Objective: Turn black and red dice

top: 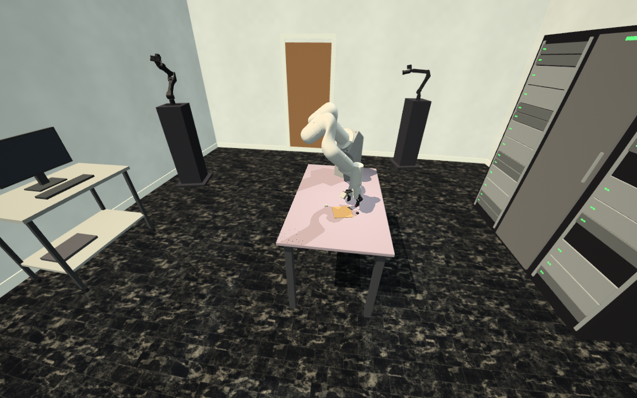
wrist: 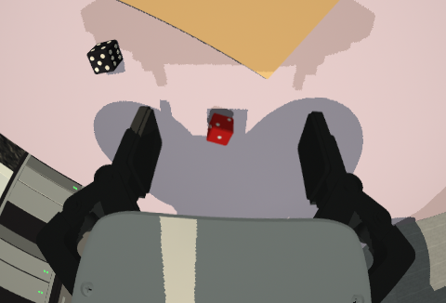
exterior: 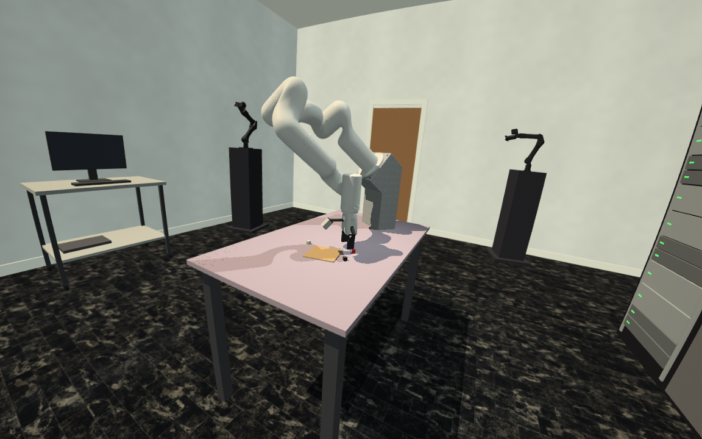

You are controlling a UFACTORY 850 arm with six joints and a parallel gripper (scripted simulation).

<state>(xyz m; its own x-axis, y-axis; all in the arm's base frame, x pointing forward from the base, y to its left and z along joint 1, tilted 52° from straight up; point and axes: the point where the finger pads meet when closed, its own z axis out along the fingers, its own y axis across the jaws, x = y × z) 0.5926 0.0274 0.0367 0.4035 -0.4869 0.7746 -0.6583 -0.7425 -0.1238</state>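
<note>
My gripper [wrist: 229, 126] is open wide and holds nothing. Its fingertips are low over the table, on either side of the red die. The red die [wrist: 220, 129] [exterior: 353, 250] lies on the table off the mat, between and apart from the fingers. It shows a two and a one in the wrist view; I cannot tell surely which is on top. The black die [wrist: 105, 57] [exterior: 345, 258] [top: 357, 213] lies off the mat, with a five on its largest visible face. The orange mat [wrist: 209, 10] [exterior: 320, 253] [top: 342, 213] is bare. The white die [exterior: 309, 241] [top: 326, 205] stands beyond the mat, its pips unclear.
The pink table [top: 330, 232] [exterior: 288, 289] carries the mat and dice. The arm's base stands at its back end. A server rack [top: 553, 133], a desk with a monitor [top: 21, 156] and two dark pedestals with small arms stand away from the table.
</note>
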